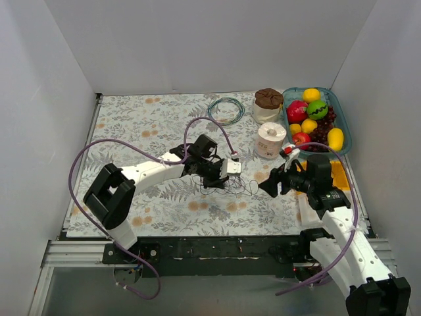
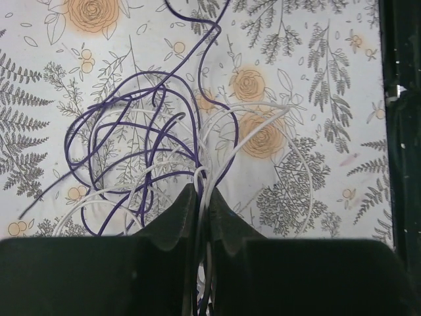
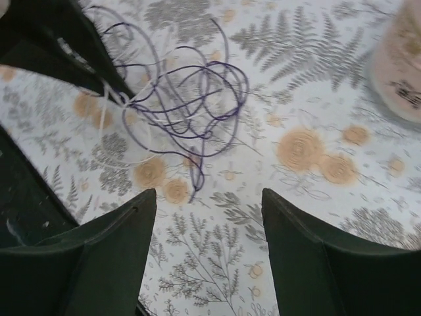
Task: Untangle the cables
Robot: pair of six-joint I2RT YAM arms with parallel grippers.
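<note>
A tangle of thin purple and white cables point(image 1: 238, 186) lies on the floral cloth at the table's middle. In the left wrist view the purple cable point(image 2: 131, 141) and white cable point(image 2: 289, 141) loop over each other. My left gripper point(image 1: 217, 178) is shut on strands of the cables point(image 2: 202, 197) at the tangle's left side. My right gripper point(image 1: 268, 185) is open and empty, a little to the right of the tangle. In the right wrist view the tangle point(image 3: 191, 108) lies ahead of my open gripper point(image 3: 209, 204).
A coiled green and blue cable point(image 1: 226, 109) lies at the back. A paper roll point(image 1: 270, 140), a brown-lidded jar point(image 1: 268, 104) and a tray of toy fruit point(image 1: 345, 141) stand at the back right. White walls surround the table.
</note>
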